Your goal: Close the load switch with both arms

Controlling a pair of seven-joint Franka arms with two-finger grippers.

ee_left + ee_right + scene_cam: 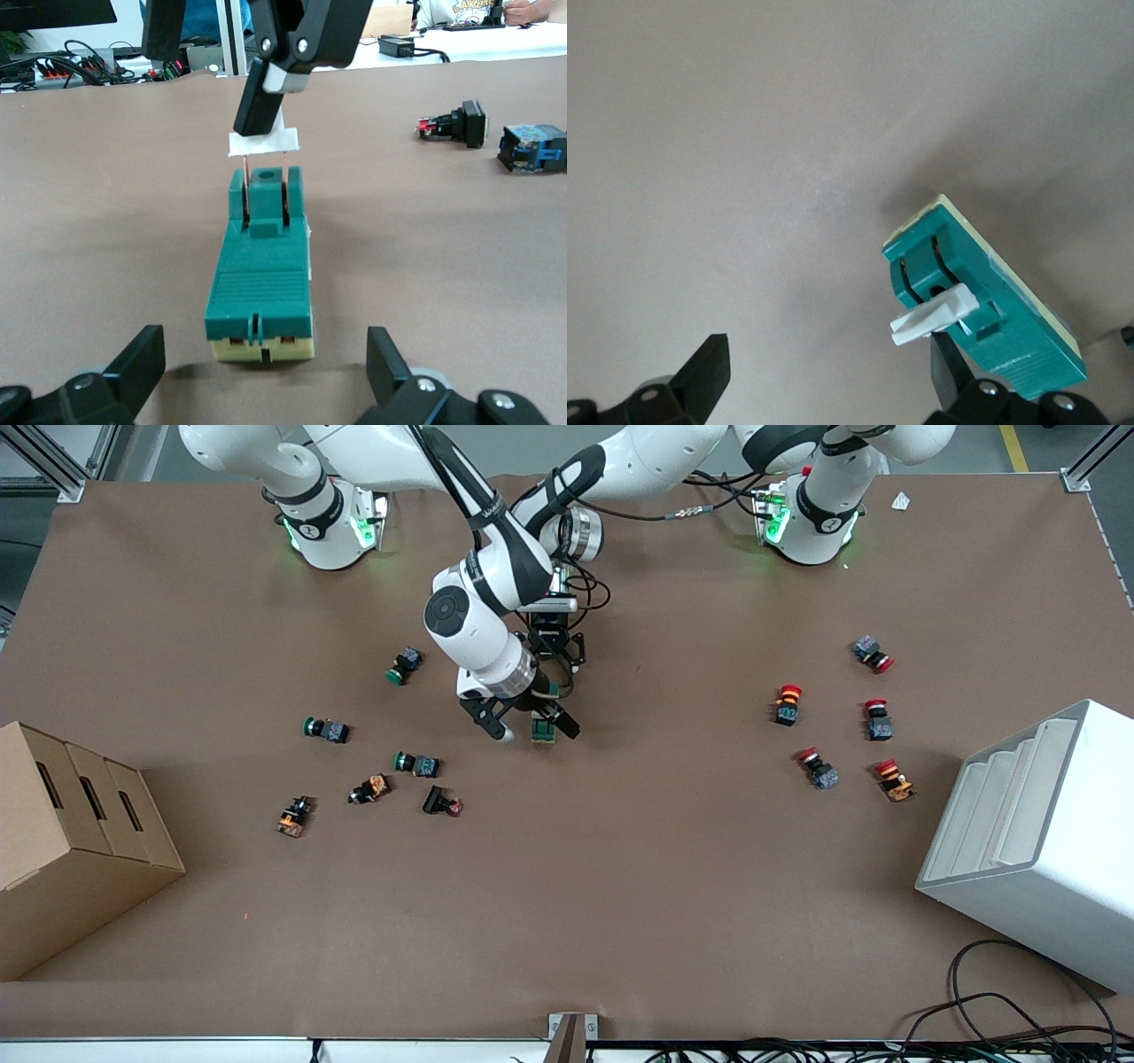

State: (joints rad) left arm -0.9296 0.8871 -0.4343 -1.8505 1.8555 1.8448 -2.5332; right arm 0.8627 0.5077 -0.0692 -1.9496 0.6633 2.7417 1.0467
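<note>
The load switch (543, 732) lies near the table's middle: a dark green block (261, 283) on a cream base, its white lever (263, 142) raised at one end. My right gripper (530, 724) is open, and one of its fingers (266, 88) hangs near the lever (935, 314), with the green body (992, 328) below that finger. My left gripper (261, 381) is open and low over the table at the switch's other end. Its fingertips stand on either side of the cream end and do not touch it. In the front view the left gripper (558, 666) is partly hidden by the right wrist.
Green-capped and orange push buttons (416, 763) lie scattered toward the right arm's end, and red-capped ones (819, 768) toward the left arm's end. A cardboard box (71, 841) and a white bin (1036, 841) stand at the table's two ends. Two push buttons (496, 137) lie near the switch.
</note>
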